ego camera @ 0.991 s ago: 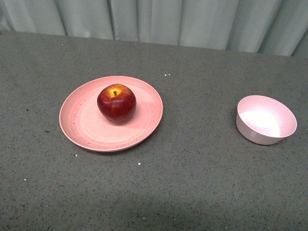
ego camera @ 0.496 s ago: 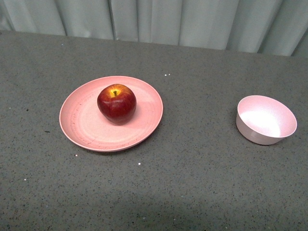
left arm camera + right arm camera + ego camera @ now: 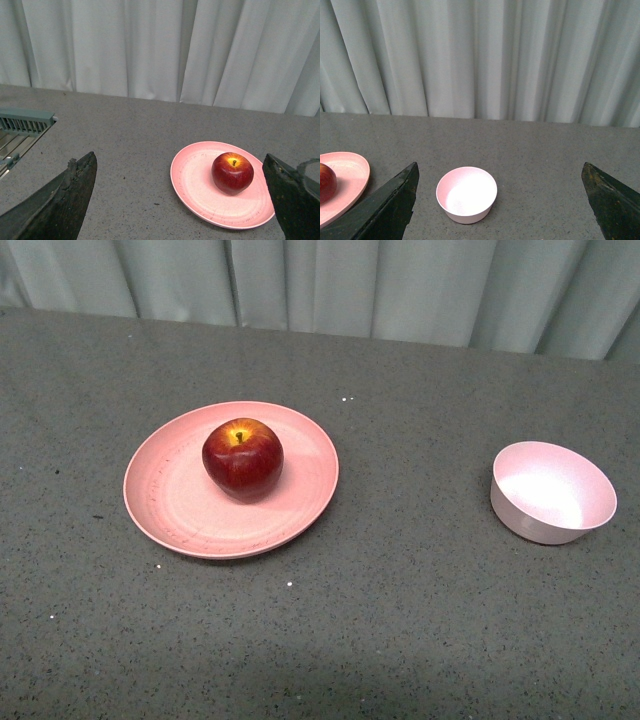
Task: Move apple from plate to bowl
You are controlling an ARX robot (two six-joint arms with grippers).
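Apple point(image 3: 242, 457) sits on plate point(image 3: 170, 502) — well ahead of both jaws, wide open and empty.

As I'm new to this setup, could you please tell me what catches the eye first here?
The glossy dark red apple stands out, stem up on the wide salmon-pink plate, left of centre. Off to the right, apart from it, stands an empty pale pink bowl.

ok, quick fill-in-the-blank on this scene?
The glossy dark red apple rests ___ the wide salmon-pink plate.
The small pale pink bowl is ___.
In the front view, the bowl lies to the plate's ___.
The left gripper and right gripper are both ___.
Missing: on; empty; right; open
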